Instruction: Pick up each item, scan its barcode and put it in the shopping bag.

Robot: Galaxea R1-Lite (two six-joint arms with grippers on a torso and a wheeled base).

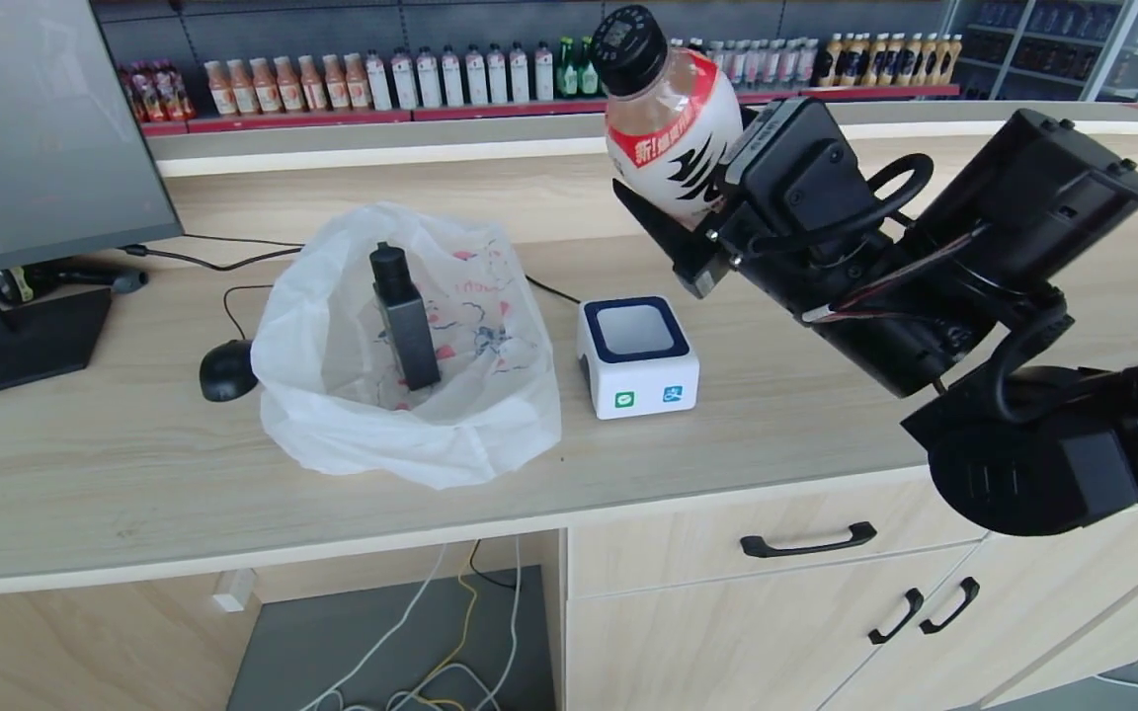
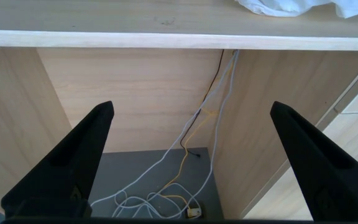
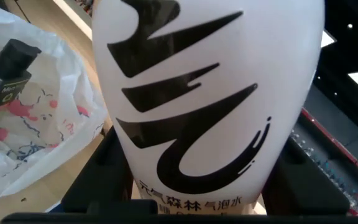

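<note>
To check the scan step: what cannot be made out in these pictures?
Bottle: barcode's place unclear; in the head view the right gripper hides its base, the right wrist view's edge cuts off its cap.
Dark item in the shopping bag: print too small in the head view.

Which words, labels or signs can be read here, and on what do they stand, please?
Bottle in the right gripper: a row of black characters, partly cut off.
Scanner box: two small icons, no words.
Shopping bag and dark bottle inside: print too small to read.

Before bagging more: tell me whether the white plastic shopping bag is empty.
No, a dark grey rectangular bottle stands inside the white plastic shopping bag.
</note>
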